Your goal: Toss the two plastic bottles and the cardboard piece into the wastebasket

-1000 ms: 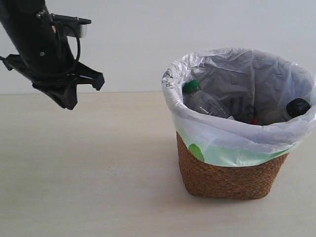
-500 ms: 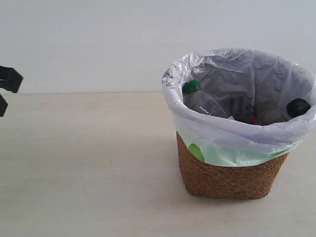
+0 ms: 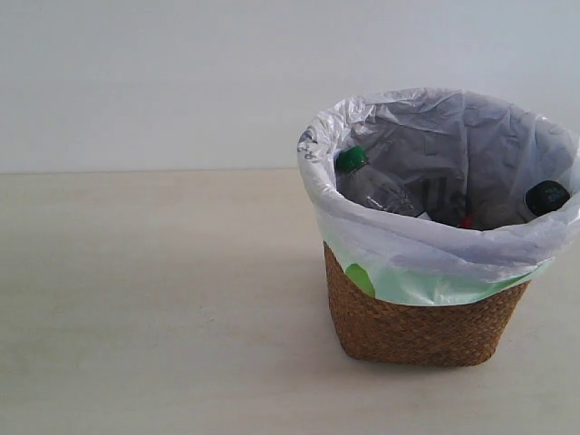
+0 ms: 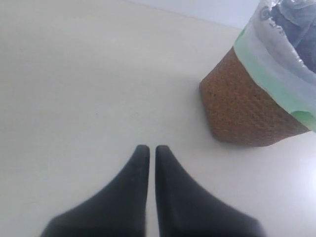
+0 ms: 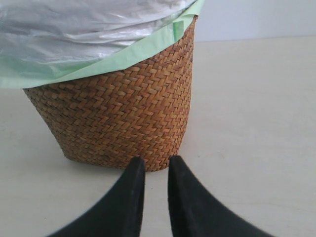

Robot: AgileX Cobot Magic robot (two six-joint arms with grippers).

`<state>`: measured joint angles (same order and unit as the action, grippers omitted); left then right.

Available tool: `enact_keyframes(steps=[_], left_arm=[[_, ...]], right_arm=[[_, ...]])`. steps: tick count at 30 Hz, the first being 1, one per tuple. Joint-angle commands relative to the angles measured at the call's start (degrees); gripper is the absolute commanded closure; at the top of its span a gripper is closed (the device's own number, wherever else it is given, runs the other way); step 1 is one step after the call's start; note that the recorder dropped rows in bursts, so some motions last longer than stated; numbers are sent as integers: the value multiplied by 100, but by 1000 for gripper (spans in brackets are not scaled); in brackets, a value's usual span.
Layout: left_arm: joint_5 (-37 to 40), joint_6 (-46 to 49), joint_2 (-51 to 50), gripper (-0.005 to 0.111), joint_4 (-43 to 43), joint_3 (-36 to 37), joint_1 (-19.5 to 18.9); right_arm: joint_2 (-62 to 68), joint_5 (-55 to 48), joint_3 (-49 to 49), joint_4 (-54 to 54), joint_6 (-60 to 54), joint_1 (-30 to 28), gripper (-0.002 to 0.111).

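Both bottles are inside the wastebasket (image 3: 417,322), and neither arm shows in the exterior view.

The green-cap bottle (image 3: 373,186) leans on the inner wall on the side of the wastebasket that faces the bare table (image 3: 154,299). Its cap points up toward the rim. Its long axis slants down toward the wastebasket's middle. It probably rests that way because the bag liner (image 3: 426,263) and the wall prop up its neck.

The black-cap bottle (image 3: 546,197) is at the opposite inner wall. Only the cap and a bit of shoulder show above the rim. The cap points up, the axis looks steep, and the body is hidden. A red speck near the wastebasket's middle may be its label, but it is too small to be sure.

The cardboard piece is not seen in any view. It is not on the table near the wastebasket, so it is likely low inside, below the rim, though I cannot confirm that.

The left gripper (image 4: 152,150) hangs off to the side of the wastebasket, well apart from it. Its jaws are pressed almost together with nothing between them.

The right gripper (image 5: 155,163) is low by the wastebasket's woven base and points at it. Its jaws are a narrow slit apart and empty.

Both being empty and clear of the rim fits a finished drop-off. The task looks done, apart from the unseen cardboard.
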<state>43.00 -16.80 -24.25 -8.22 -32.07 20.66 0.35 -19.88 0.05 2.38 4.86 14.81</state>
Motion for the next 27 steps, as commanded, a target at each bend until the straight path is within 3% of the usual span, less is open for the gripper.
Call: enact_keyframes(steps=[1,14,18,23,27], left_arm=[[-110,-33,694,103,-162,208,-13],[-277,137,1541,103,-33,239,-13],[-1578,422,1690,103,-25,695,-123],[-3258,477,2336,103,-39,1859,-886],[-4219,477,2425,103,84,2620,-1265]], right_arm=[[-35,21,-5,-2,-29,8,95],[-35,32,-5,-2,-29,8,95],[-35,32,-5,-2,-29,8,95],[-35,32,-5,-2,-29,8,95],[-35,32,-5,-2,-29,8,95]])
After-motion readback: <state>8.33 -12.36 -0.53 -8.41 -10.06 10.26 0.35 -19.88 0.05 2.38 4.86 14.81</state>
